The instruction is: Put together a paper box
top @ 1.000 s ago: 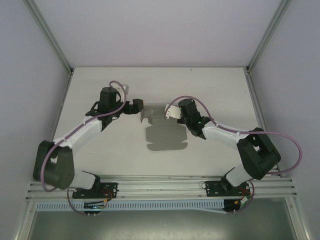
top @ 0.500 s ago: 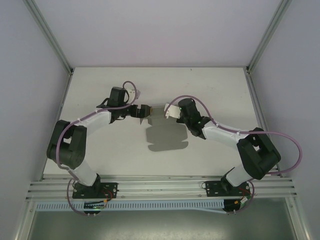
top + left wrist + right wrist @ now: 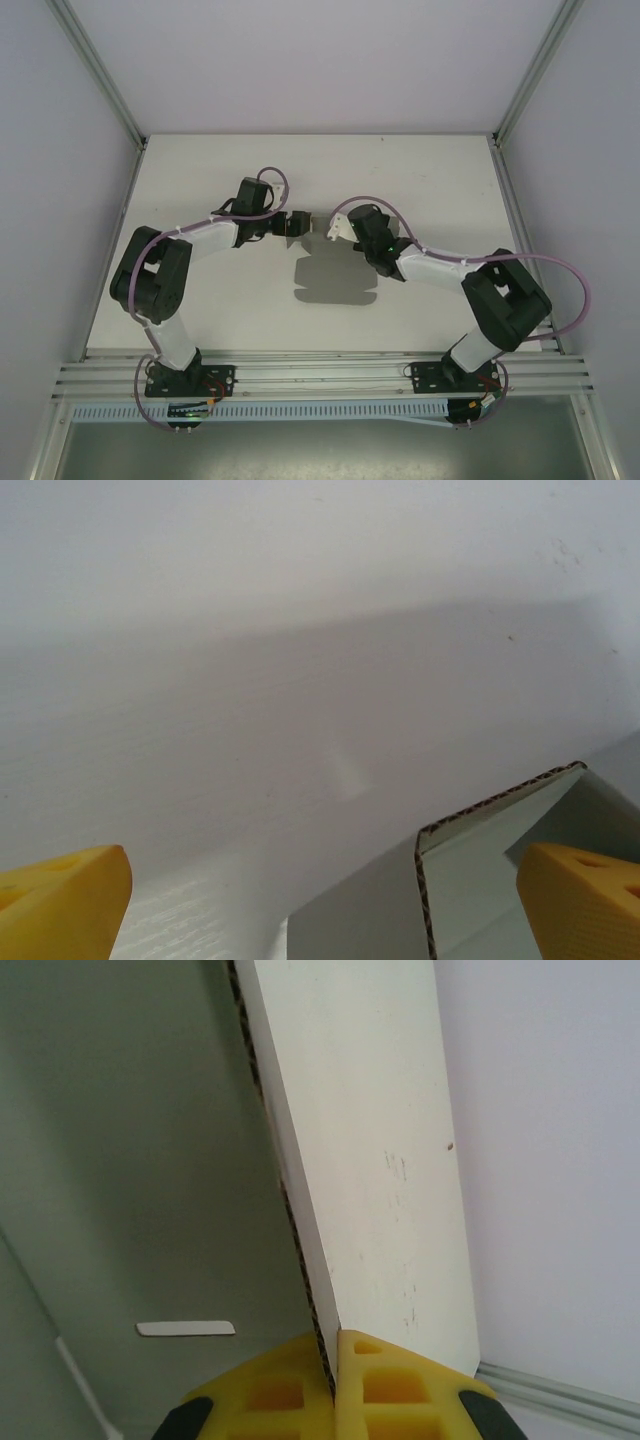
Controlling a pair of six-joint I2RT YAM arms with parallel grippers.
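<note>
The paper box [image 3: 335, 278] lies mid-desk [image 3: 200, 170], mostly flat, with its far flap raised. My right jaws are closed tight on that flap's edge, the cardboard pinched between my yellow pads [image 3: 390, 1380]. My left jaws stand wide apart just left of the raised part, gripping nothing, a folded cardboard corner showing between their pads [image 3: 60, 900].

We see our right pincer [image 3: 335, 1352] clamped on a raised edge of the paper box [image 3: 120, 1160]; a small slot [image 3: 186, 1328] lies left of the edge, a pale face right.
</note>
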